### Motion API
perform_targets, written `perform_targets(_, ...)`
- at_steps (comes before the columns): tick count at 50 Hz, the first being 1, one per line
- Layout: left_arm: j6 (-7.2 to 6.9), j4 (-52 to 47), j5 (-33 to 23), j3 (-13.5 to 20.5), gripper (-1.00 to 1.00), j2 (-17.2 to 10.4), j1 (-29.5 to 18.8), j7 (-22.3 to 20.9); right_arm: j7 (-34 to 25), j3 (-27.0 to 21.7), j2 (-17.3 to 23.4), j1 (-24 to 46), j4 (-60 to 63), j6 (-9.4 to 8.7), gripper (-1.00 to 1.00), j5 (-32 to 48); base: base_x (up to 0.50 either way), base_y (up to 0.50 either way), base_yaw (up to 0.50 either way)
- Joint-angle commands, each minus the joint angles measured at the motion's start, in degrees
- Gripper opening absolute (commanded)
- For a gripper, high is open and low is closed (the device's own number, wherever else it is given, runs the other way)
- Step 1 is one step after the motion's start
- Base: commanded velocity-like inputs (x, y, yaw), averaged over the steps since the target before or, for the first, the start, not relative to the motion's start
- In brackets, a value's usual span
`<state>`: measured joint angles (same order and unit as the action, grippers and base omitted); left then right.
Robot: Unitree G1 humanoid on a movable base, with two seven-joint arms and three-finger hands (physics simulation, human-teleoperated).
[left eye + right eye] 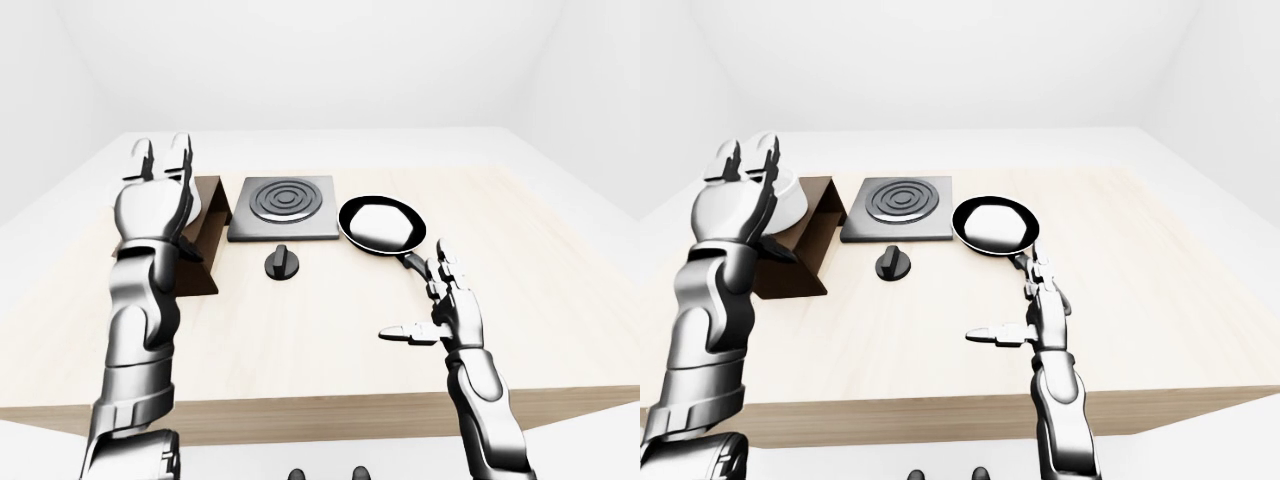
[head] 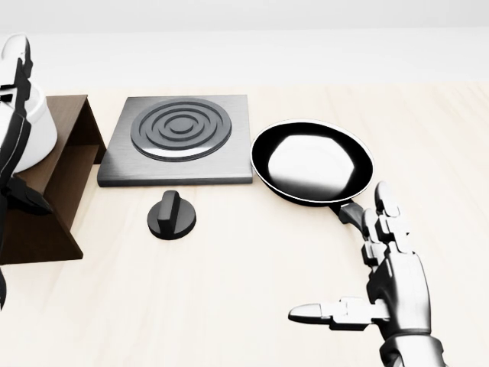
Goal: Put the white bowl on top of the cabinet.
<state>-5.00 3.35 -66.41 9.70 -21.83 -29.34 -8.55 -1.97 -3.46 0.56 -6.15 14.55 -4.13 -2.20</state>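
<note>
My left hand (image 1: 740, 195) is raised with its fingers (image 1: 765, 150) straight up and spread, gripping nothing. The white bowl (image 2: 34, 130) sits on top of the dark cabinet (image 2: 65, 164), at the left edge of the head view, just beyond that hand and partly hidden by it. My right hand (image 2: 386, 287) hangs open and empty over the bare table (image 2: 244, 290), its fingertips close to the handle of the black pan (image 2: 313, 160). My worry is the left side: I judge any sideways swing of the arm could clip the bowl off the cabinet, and I cannot tell how near its edge it stands
</note>
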Motion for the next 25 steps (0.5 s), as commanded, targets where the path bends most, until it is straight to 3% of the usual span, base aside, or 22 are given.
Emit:
perform_targets(1,0.00,-32.04,-13.12,2.99,1.00,6.19,8.76,-13.34,-0.07,-0.06,-0.01,-0.19,0.42,-0.12,1.00,-0.14,0.00,0.00,0.00)
perform_targets(8,0.00,-35.89,-14.56,2.43,1.00,8.56,9.86,-14.05,-0.08,-0.10,0.00,-0.16,0.37,-0.06,1.00,-0.15,0.00,0.00,0.00)
perform_targets(16,0.00,-40.74,-15.09,0.52,1.00,11.91,11.53,-11.93,-0.18,-0.19,0.01,-0.22,0.55,-0.17,1.00,-0.26,0.00,0.00,0.00)
perform_targets(25,0.00,-43.84,-15.60,-4.70,1.00,17.79,16.39,-8.56,-0.19,-0.10,-0.03,-0.23,0.59,-0.20,1.00,-0.22,0.00,0.00,0.00)
